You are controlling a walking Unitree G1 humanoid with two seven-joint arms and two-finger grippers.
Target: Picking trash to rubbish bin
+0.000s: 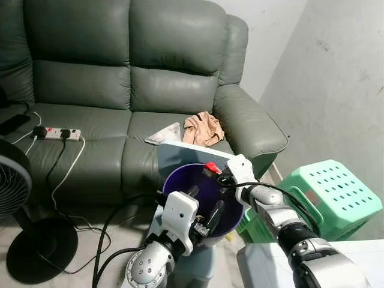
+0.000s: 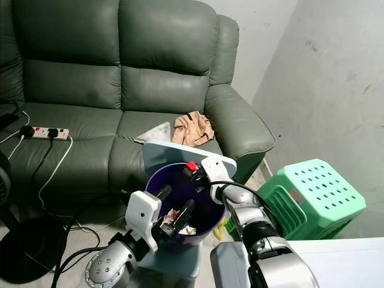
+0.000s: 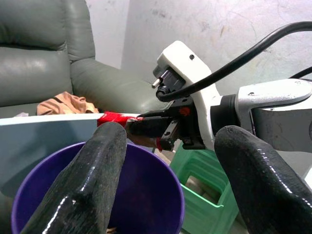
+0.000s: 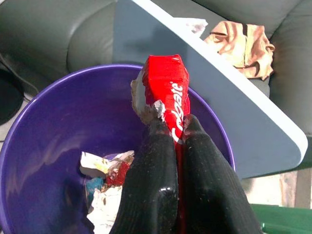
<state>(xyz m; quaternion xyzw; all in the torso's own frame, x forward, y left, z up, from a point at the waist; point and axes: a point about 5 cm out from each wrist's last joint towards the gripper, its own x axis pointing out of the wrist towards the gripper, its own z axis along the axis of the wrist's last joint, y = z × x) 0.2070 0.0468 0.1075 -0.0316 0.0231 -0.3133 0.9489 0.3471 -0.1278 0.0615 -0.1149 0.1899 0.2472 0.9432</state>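
Drop step in hand: right gripper (image 4: 178, 131), fingers pinched tight on a red Colgate toothpaste box (image 4: 165, 87), holds it just over the rim of the purple rubbish bin (image 4: 44, 126), crumpled wrappers (image 4: 105, 180) lying at the bottom. Left gripper (image 2: 173, 211) hangs spread and empty at the bin's near rim. Next move, by my read: part the fingers, let the box fall inside.

Bin (image 1: 180, 180) before sofa (image 1: 120, 90), stool (image 1: 336, 192) right
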